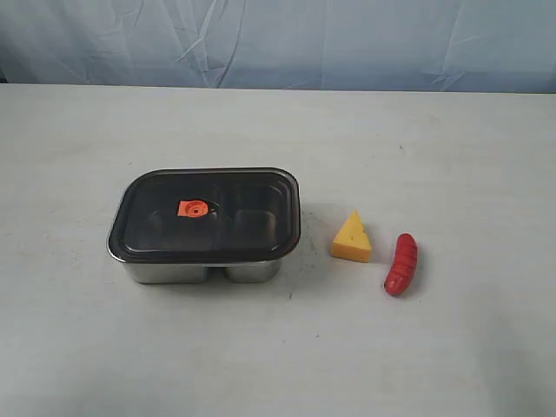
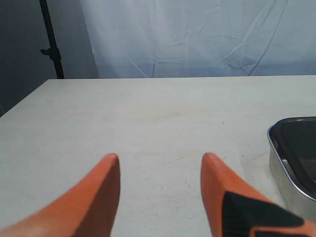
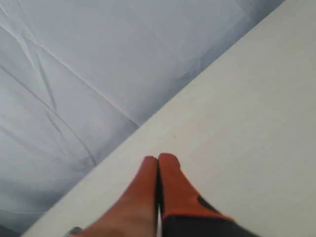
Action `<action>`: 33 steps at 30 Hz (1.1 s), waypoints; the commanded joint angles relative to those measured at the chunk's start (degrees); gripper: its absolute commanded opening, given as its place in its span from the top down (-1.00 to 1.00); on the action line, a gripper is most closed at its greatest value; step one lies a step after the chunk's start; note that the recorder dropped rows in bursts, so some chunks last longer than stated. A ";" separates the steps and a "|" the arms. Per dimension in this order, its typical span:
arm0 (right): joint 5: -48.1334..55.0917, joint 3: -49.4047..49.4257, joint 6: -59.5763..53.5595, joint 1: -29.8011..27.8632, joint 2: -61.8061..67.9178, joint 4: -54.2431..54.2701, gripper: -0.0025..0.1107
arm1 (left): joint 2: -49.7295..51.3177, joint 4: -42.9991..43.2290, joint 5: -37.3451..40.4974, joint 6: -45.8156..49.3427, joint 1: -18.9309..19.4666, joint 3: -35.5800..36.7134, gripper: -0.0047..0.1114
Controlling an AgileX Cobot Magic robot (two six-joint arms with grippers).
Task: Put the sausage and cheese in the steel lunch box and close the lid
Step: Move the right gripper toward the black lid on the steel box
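Note:
The steel lunch box (image 1: 174,271) sits left of centre on the table, with the dark translucent lid (image 1: 207,215) resting on top and an orange valve (image 1: 193,208) in the lid's middle. To its right stands the yellow cheese (image 1: 352,237), and just right of that lies the red sausage (image 1: 401,264). Neither arm shows in the exterior view. My left gripper (image 2: 160,159) is open over bare table, with a corner of the lunch box (image 2: 291,182) off to one side of it. My right gripper (image 3: 159,160) is shut on nothing, above bare table.
A pale blue cloth backdrop (image 1: 278,39) hangs behind the table's far edge. A black stand pole (image 2: 52,39) rises beyond the table corner in the left wrist view. White tabletop (image 1: 278,356) surrounds the objects.

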 commanded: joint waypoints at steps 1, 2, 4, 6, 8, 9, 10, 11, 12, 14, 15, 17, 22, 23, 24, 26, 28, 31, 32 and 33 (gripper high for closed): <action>-12.74 0.09 1.91 -0.15 -0.42 7.94 0.97 | -0.26 0.03 -0.82 0.00 0.28 0.08 0.07; -15.51 0.09 2.49 0.17 -0.42 10.77 0.97 | -0.26 0.03 -0.82 0.00 0.28 0.08 0.07; -23.85 0.09 6.13 2.37 -0.42 10.99 0.97 | -0.26 0.03 -0.82 0.00 0.28 0.08 0.07; -33.71 0.09 12.99 5.71 -0.39 -0.71 0.97 | -0.26 0.03 -0.82 0.00 0.28 0.08 0.07; -32.17 -1.34 24.73 9.16 2.86 -18.13 0.97 | -0.26 0.03 -0.82 0.00 0.28 0.08 0.07; -29.28 -2.31 33.89 10.67 4.86 -25.03 0.97 | -0.26 0.03 -0.82 0.00 0.28 0.08 0.07; -26.11 -3.24 42.55 11.94 7.86 -33.04 0.97 | -0.26 0.03 -0.82 0.00 0.28 0.08 0.07; -24.52 -3.87 49.76 12.95 11.43 -39.50 0.97 | -0.26 0.03 -0.82 0.00 0.28 0.08 0.07; -23.74 -4.53 53.17 13.55 15.34 -43.37 0.97 | -0.26 0.03 -0.82 0.00 0.28 0.08 0.07; -25.20 -6.71 54.11 14.40 24.11 -47.63 0.97 | -0.26 0.03 -0.82 0.00 0.28 0.08 0.07; -26.64 -8.27 53.47 14.47 27.81 -48.69 0.97 | -0.26 0.03 -0.82 0.00 0.28 0.08 0.07; -31.44 -12.69 51.48 14.47 37.61 -51.13 0.97 | -0.26 0.03 -0.82 0.00 0.28 0.08 0.07; -45.16 -28.41 57.08 13.51 64.03 -65.57 0.97 | -0.26 0.03 -0.82 0.00 0.28 0.08 0.07; -49.50 -31.45 57.08 12.48 69.77 -67.66 0.97 | -0.26 0.03 -0.82 0.00 0.28 0.08 0.07; -54.28 -35.18 57.08 11.53 74.27 -69.67 0.97 | -0.26 0.03 -0.82 0.00 0.28 0.08 0.07; -66.25 -42.11 57.08 9.10 84.87 -71.07 0.97 | -0.26 0.03 -0.82 0.00 0.28 0.08 0.07; -76.00 -47.61 57.08 6.83 93.96 -70.62 0.97 | -0.26 0.03 -0.82 0.00 0.28 0.08 0.07; -80.44 -51.69 57.08 4.14 103.07 -67.68 0.97 | -0.26 0.03 -0.82 0.00 0.28 0.08 0.07; -79.96 -51.82 57.08 3.41 104.87 -66.51 0.97 | -0.26 0.03 -0.82 0.00 0.28 0.08 0.07; -79.51 -51.82 57.08 2.88 106.79 -65.32 0.97 | -0.26 0.03 -0.82 0.00 0.28 0.08 0.07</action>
